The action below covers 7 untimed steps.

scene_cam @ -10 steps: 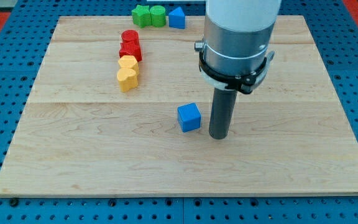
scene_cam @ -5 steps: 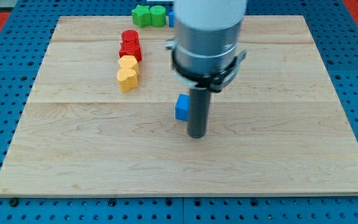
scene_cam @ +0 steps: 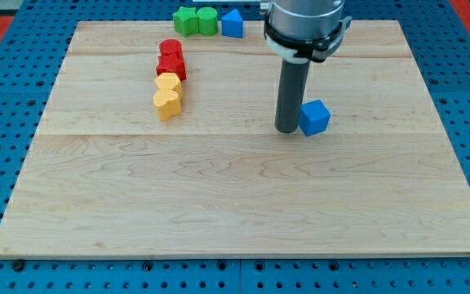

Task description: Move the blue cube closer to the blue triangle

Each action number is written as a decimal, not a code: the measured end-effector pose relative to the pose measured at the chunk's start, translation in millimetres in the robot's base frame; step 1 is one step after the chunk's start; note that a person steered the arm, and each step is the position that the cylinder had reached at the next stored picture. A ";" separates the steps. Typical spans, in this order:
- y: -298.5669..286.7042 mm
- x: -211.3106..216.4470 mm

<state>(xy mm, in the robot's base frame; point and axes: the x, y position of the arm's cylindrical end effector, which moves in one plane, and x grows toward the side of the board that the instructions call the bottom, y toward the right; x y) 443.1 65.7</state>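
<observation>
While the fingerless rod's tip (scene_cam: 288, 130) touches the blue cube (scene_cam: 315, 117) from the view's left, the blue triangle (scene_cam: 232, 24) sits well apart.

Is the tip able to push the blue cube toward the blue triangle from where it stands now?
Probably not directly: my tip sits at the blue cube's left side, while the blue triangle lies up-left. It likely must go around first.

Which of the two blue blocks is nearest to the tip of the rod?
The blue cube: it sits right beside my tip, on the view's right. The blue triangle lies far off at the board's top edge.
</observation>
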 end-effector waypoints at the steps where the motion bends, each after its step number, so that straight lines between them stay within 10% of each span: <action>1: 32.4 12.1; 7: 64.8 -100.1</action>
<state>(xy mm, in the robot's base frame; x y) 343.0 130.5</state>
